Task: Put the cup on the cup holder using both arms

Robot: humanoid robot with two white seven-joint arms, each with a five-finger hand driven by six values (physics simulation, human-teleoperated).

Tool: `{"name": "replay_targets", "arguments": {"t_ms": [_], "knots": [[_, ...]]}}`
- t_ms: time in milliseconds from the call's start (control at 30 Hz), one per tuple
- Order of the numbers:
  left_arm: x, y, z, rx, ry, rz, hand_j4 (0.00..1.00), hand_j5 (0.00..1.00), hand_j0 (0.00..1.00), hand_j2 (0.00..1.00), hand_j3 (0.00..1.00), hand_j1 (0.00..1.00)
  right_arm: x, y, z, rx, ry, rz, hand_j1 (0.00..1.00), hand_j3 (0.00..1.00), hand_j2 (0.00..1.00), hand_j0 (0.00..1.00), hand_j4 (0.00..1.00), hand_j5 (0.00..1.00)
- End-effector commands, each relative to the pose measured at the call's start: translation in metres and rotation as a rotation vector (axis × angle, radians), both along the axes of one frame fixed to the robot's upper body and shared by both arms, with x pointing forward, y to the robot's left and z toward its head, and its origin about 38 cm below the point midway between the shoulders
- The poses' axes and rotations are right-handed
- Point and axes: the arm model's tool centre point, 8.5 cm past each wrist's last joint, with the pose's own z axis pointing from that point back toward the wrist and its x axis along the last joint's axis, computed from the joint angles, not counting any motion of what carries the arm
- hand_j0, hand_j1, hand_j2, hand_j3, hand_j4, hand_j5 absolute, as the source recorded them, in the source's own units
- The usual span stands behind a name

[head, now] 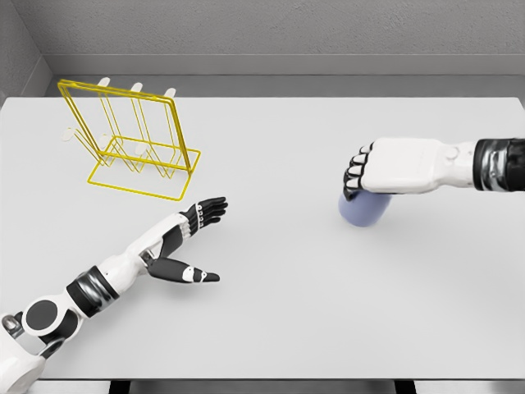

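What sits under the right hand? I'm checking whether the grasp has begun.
A lavender cup on the table, beneath the right hand. Its upper part is covered.

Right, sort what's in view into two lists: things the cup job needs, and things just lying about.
Needed for the job:
- cup, lavender, under the right hand, whose fingers curl over it
- cup holder, yellow wire rack, far left
- left hand, fingers spread, holding nothing

Just lying about:
- nothing else; only the table they rest on
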Motion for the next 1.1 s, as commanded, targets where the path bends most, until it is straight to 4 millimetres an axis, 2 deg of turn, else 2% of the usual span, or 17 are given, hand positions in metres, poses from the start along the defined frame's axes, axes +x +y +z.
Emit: {"name": "replay_targets", "arguments": {"t_ms": [0, 167, 333, 700, 800, 900, 1067], "knots": [[0.000, 0.000, 0.000, -0.001, 0.001, 0.001, 1.00, 1.00, 1.00, 1.00, 1.00, 1.00, -0.003, 0.015, -0.011, 0.014, 0.033, 0.034, 0.54, 0.54, 0.54, 0.54, 0.54, 0.54], [0.002, 0.001, 0.001, -0.002, -0.002, 0.002, 1.00, 1.00, 1.00, 1.00, 1.00, 1.00, -0.007, 0.035, -0.023, 0.035, 0.065, 0.081, 0.54, 0.54, 0.54, 0.54, 0.54, 0.54], [0.003, 0.001, 0.001, 0.001, -0.002, 0.003, 1.00, 1.00, 1.00, 1.00, 1.00, 1.00, -0.008, 0.048, -0.024, 0.058, 0.068, 0.105, 0.54, 0.54, 0.54, 0.54, 0.54, 0.54], [0.004, -0.003, 0.001, -0.005, -0.002, 0.002, 1.00, 1.00, 1.00, 1.00, 1.00, 1.00, -0.011, 0.092, -0.027, 0.112, 0.051, 0.187, 0.54, 0.54, 0.54, 0.54, 0.54, 0.54], [0.004, -0.003, 0.001, -0.005, -0.003, 0.003, 1.00, 1.00, 1.00, 1.00, 1.00, 1.00, -0.011, 0.097, -0.028, 0.120, 0.051, 0.196, 0.54, 0.54, 0.54, 0.54, 0.54, 0.54], [0.004, -0.002, 0.001, -0.006, -0.003, 0.005, 1.00, 1.00, 1.00, 1.00, 1.00, 1.00, -0.017, 0.112, -0.037, 0.106, 0.058, 0.229, 0.54, 0.54, 0.54, 0.54, 0.54, 0.54], [0.004, -0.002, 0.001, -0.006, -0.003, 0.005, 1.00, 1.00, 1.00, 1.00, 1.00, 1.00, -0.019, 0.113, -0.043, 0.096, 0.071, 0.234, 0.55, 0.55, 0.55, 0.55, 0.55, 0.55]]}}
